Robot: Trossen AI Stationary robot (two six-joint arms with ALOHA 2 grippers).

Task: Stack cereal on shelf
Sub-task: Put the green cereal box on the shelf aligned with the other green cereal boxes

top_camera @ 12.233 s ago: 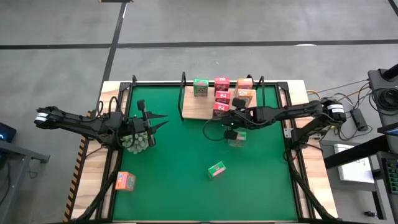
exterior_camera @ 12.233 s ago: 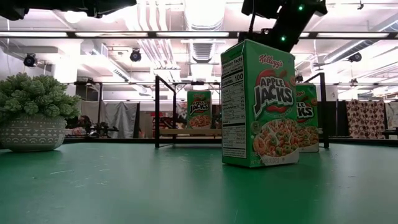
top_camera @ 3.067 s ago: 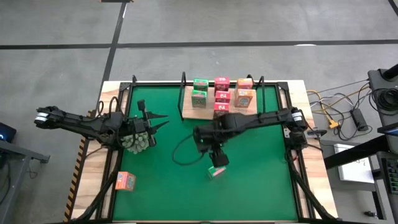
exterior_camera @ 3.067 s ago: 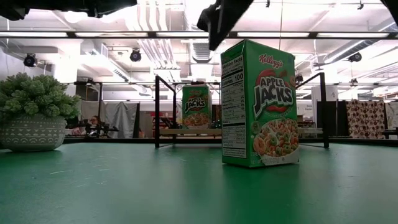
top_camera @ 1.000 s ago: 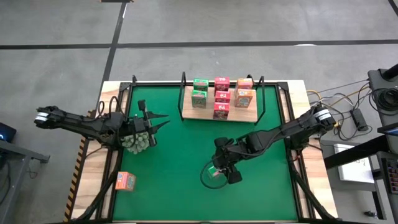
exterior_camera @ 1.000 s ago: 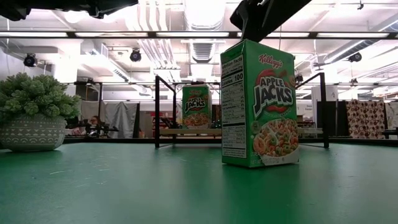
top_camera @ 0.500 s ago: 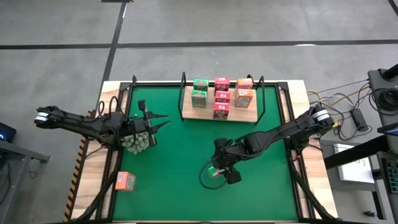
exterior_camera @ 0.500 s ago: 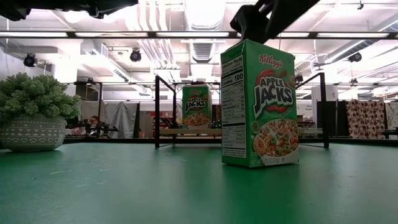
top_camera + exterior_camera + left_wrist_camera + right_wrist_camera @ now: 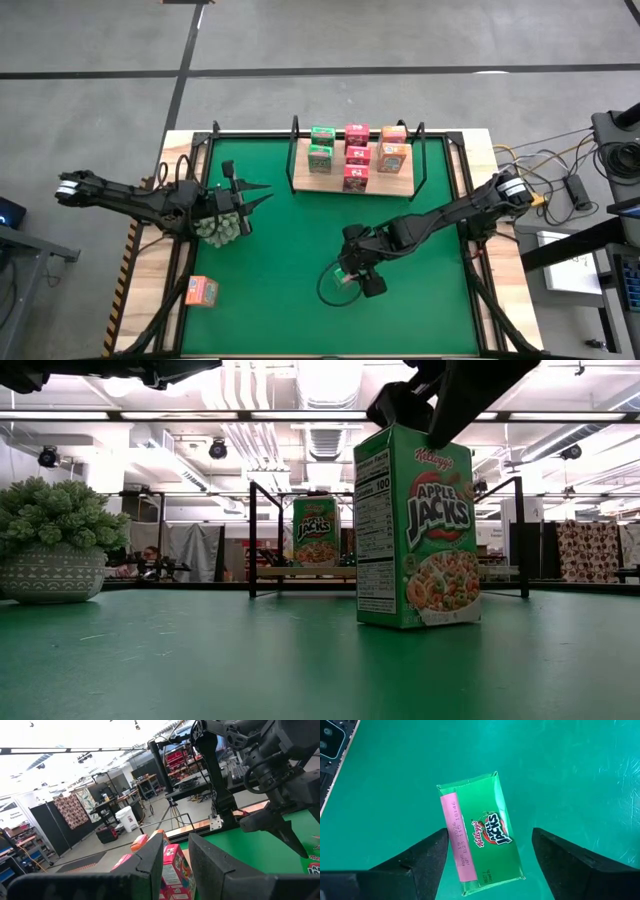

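A green cereal box [image 9: 344,276] stands upright on its bottom end on the green mat [image 9: 270,290], right of centre; it shows close up in the low view [image 9: 415,530]. My right gripper [image 9: 490,832] is open just above it, pointing steeply down. One finger [image 9: 427,860] stands on each side of the box's top [image 9: 480,837]; I see no touch. The wooden shelf [image 9: 305,182] at the far edge carries green, pink and orange boxes. An orange box [image 9: 201,291] lies at the near left. My left gripper [image 9: 262,194] waits nearly closed at the left, holding nothing.
A spiky plant in a patterned pot [image 9: 222,225] stands below my left gripper, also seen in the low view [image 9: 55,530]. Black wire uprights [image 9: 294,150] flank the shelf. A black frame rail [image 9: 462,210] runs along the mat's right side.
My right gripper has moved across to over the top of the green box, and its fingers now reach past the box's top edge in the low view. The box has stayed upright in place.
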